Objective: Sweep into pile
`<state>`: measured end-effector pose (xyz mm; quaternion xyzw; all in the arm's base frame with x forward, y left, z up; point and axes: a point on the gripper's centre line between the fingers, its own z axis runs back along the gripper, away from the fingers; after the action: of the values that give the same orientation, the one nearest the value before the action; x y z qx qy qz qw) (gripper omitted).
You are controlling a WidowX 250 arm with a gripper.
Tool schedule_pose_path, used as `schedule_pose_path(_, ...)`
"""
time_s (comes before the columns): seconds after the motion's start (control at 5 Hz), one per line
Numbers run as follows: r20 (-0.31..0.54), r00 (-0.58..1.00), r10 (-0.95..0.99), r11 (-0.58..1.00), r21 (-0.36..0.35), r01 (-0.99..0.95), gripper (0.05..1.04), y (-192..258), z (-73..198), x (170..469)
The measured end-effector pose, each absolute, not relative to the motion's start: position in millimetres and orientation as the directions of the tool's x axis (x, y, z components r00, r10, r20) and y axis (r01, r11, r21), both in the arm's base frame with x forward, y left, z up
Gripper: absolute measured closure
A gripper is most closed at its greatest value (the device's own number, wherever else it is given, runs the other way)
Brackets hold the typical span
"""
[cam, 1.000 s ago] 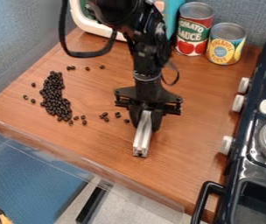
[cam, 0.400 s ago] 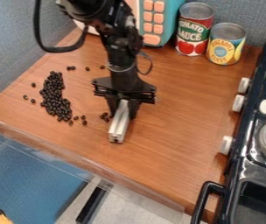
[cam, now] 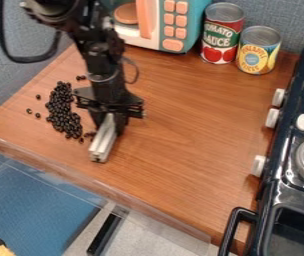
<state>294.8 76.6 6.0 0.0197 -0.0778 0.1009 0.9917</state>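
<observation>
Beans [cam: 64, 114], small and black, are gathered in a long heap toward the left of the table [cam: 188, 125], with a few strays scattered around it. A pale bar [cam: 103, 143] is gripped between the closed fingers of the hand [cam: 109, 124], just right of the heap's lower end; whether the table is touched by the bar cannot be told.
</observation>
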Motion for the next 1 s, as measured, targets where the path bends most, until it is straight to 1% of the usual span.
schedule_pose_path(0.4,0.21,0.957,0.201,0.974,0.059,-0.218,0.692,117.6,7.3,287.4)
schedule_pose_path(0.6,0.217,0.947,0.238,0.964,0.062,-0.257,0.692,135.1,8.8,289.3)
schedule_pose_path(0.8,0.162,0.955,0.248,0.966,0.028,-0.256,0.692,127.5,10.0,282.5)
schedule_pose_path(1.0,0.138,0.945,0.295,0.955,-0.051,-0.291,0.692,110.2,38.0,285.8)
